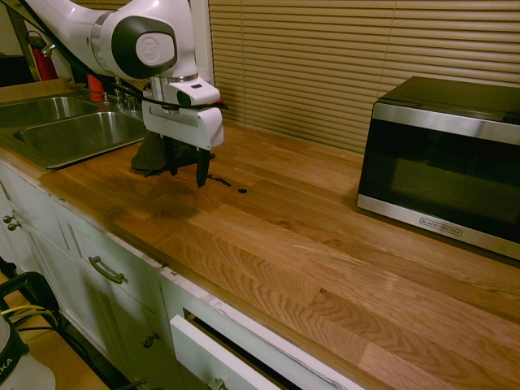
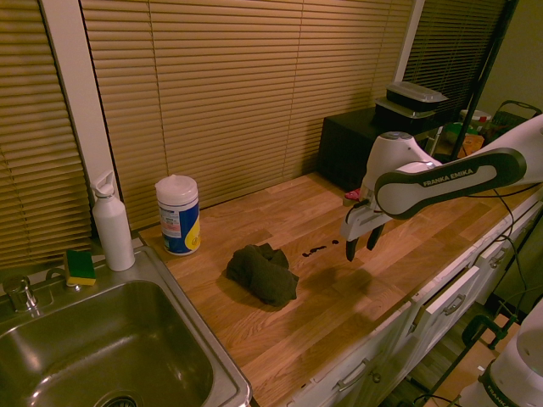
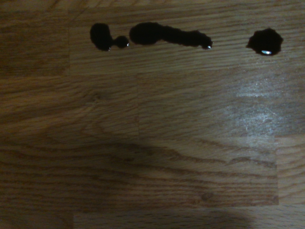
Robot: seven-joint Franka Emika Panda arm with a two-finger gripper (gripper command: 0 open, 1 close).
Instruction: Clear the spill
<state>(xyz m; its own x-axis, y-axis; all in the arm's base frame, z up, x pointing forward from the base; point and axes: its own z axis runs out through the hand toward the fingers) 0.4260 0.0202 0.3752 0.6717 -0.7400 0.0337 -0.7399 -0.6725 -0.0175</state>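
Fingers: the two dark fingers (image 2: 349,252) of the white two-finger gripper (image 2: 362,246) stand spread wide and point straight down; there is nothing between them, nothing held.
Gripper's place: it hangs in the air above the wooden butcher-block counter (image 1: 325,268), clear of the surface, its shadow lying on the boards below.
Spill: the small, thin, near-black liquid streak with its few separate drops (image 3: 167,35) lies on bare wood close under the fingers and a little to their far side, towards the blinds; in the second exterior view it shows as a short dark line (image 2: 318,249) just beside the fingertips. It looks wet and whole, with glints on the drops, so I judge that no wiping has touched it.
Cloth: the crumpled dark grey-black cloth (image 2: 263,272) sits in a heap on the counter between the spill and the steel sink (image 2: 102,356), near the streak but apart from it. It is not in the gripper.
Done: as far as I can see, nothing of the cleaning itself; the gripper is only poised over the working area.
Left: in my judgement, everything: take hold of the cloth, bring it onto the streak and drops, and rub until the wood is clean.
Around: a white wipes canister with a blue and yellow label (image 2: 178,214) and a white bottle (image 2: 112,223) stand by the sink, a black and steel microwave (image 1: 443,162) well apart at the other end.
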